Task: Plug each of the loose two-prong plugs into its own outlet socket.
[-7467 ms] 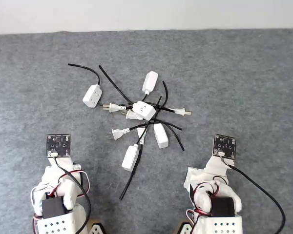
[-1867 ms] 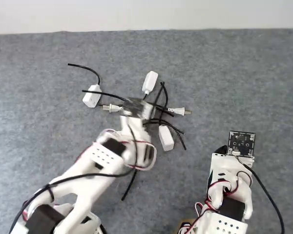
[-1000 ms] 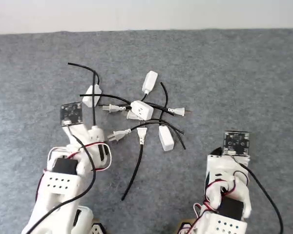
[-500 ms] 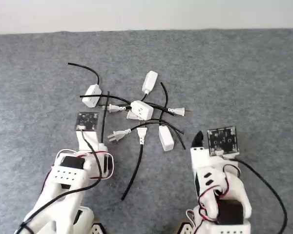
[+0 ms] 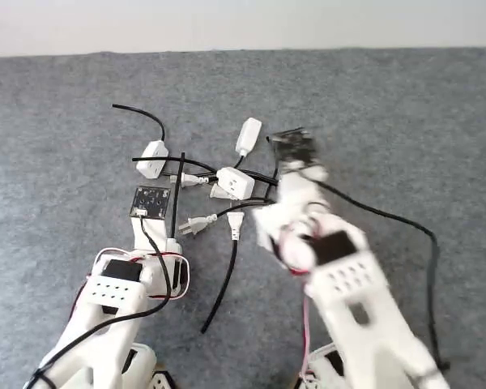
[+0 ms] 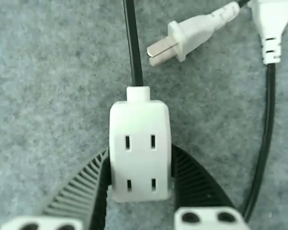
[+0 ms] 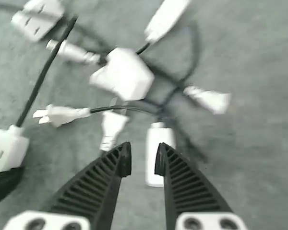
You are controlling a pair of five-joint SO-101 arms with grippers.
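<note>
A grey carpet-like mat (image 5: 405, 113) covers the table, with a pale wall along the far edge. At its middle lies a tangle of black cords, white sockets and loose plugs.

From above, the left arm (image 5: 125, 284) covers what it holds. The left wrist view shows it plainly: the left gripper (image 6: 140, 165) is clamped on the held socket (image 6: 140, 143), one ribbed jaw against each side. It is a white block facing the camera, with two pairs of slots and a black cord (image 6: 132, 43) leaving its far end. A loose plug (image 6: 182, 38) lies near, its flat prongs bare.

From above, the right arm (image 5: 324, 251) stands over the tangle, beside the central socket (image 5: 236, 183). In its wrist view the right gripper (image 7: 142, 158) has its jaws nearly together with a narrow gap, nothing between them, above a long white socket (image 7: 156, 143) on the mat.
</note>
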